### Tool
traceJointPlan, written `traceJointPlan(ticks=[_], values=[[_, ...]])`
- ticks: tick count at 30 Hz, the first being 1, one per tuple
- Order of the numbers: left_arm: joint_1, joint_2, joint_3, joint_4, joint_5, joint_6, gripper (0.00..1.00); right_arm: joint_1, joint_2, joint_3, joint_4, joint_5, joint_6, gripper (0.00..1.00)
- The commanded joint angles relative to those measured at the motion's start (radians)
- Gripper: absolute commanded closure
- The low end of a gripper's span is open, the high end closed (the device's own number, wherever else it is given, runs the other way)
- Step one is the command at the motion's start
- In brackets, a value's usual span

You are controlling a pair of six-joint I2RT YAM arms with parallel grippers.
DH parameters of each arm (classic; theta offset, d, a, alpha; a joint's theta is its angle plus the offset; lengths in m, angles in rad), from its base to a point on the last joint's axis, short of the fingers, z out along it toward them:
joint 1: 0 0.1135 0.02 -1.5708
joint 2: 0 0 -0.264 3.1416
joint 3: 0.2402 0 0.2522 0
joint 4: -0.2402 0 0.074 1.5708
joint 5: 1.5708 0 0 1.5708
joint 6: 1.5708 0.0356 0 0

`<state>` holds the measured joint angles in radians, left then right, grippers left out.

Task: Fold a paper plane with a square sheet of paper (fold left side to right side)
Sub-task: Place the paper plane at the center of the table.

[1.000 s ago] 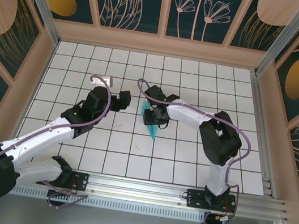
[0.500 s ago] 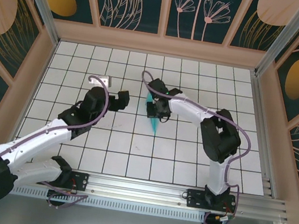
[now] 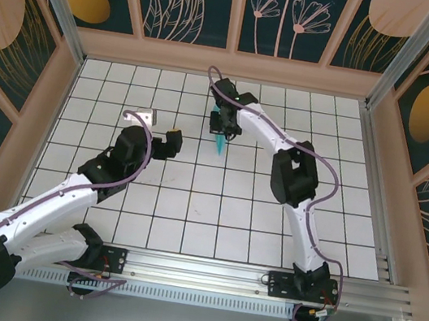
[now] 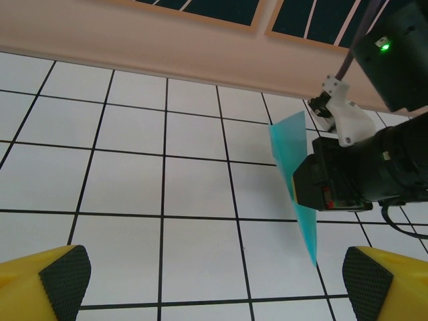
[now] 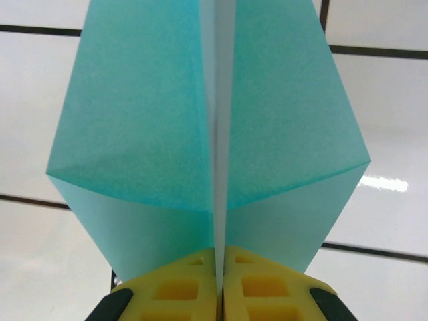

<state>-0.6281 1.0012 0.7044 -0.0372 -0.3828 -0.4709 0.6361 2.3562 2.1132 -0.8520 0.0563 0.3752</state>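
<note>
The square sheet of paper stands folded as a slim turquoise paper plane [image 3: 220, 143], held off the table at the far middle, point toward the near side. My right gripper [image 3: 222, 125] is shut on it. In the right wrist view the yellow fingers [image 5: 175, 289] pinch the central fold of the paper plane [image 5: 144, 127], and its wings spread to both sides. The left wrist view shows the paper plane [image 4: 291, 155] hanging edge-on from the right arm's black wrist [image 4: 361, 175]. My left gripper [image 3: 170, 141] stands open to the plane's left, with nothing between its pads [image 4: 64, 275].
A white tiled table [image 3: 190, 206] is boxed in by a wooden rim [image 3: 230, 64] and patterned panels. A small grey bracket [image 3: 146, 115] sits on top of the left arm, near its wrist. The far wall [image 4: 167, 47] lies close behind the plane.
The right gripper has shut on the paper plane and carried it up and toward the far wall. The left arm has barely shifted and stays open.
</note>
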Motion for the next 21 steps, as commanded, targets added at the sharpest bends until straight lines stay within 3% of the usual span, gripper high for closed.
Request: traceJointPlan(ticks=[1, 21], values=[[0.005, -0.002, 0.002, -0.016, -0.012, 0.033, 0.01, -0.006, 0.061, 0.090, -0.104, -0.032, -0.013, 0.90], [0.005, 0.053, 0.018, -0.012, 0.019, 0.029, 0.02, -0.010, 0.130, 0.085, -0.142, -0.057, 0.000, 0.88]])
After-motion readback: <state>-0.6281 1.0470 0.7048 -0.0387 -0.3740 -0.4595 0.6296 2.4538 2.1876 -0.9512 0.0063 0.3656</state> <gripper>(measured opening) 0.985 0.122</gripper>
